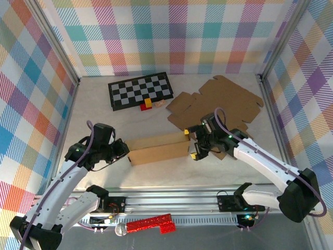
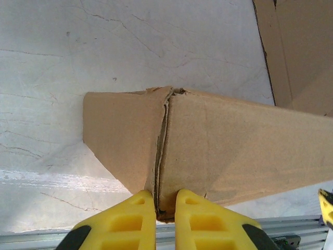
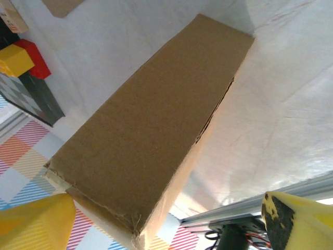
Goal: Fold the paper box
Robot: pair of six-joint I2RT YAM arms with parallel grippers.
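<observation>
The paper box (image 1: 158, 148) is a long brown cardboard tube lying across the middle of the table. My left gripper (image 1: 124, 150) is at its left end. In the left wrist view the yellow fingers (image 2: 140, 219) are nearly together, pinching the box (image 2: 234, 151) at its creased end seam; the left gripper (image 2: 165, 200) is shut on that edge. My right gripper (image 1: 193, 146) is at the box's right end. In the right wrist view its fingers (image 3: 31, 224) stand wide apart, and the box (image 3: 151, 120) runs away from the open right gripper (image 3: 166, 224).
A flat unfolded cardboard sheet (image 1: 218, 104) lies at the back right, just behind the right arm. A black-and-white checkerboard (image 1: 140, 91) with red and yellow blocks (image 1: 147, 104) sits at the back. A red glittery object (image 1: 151, 224) lies below the front rail (image 1: 171, 198).
</observation>
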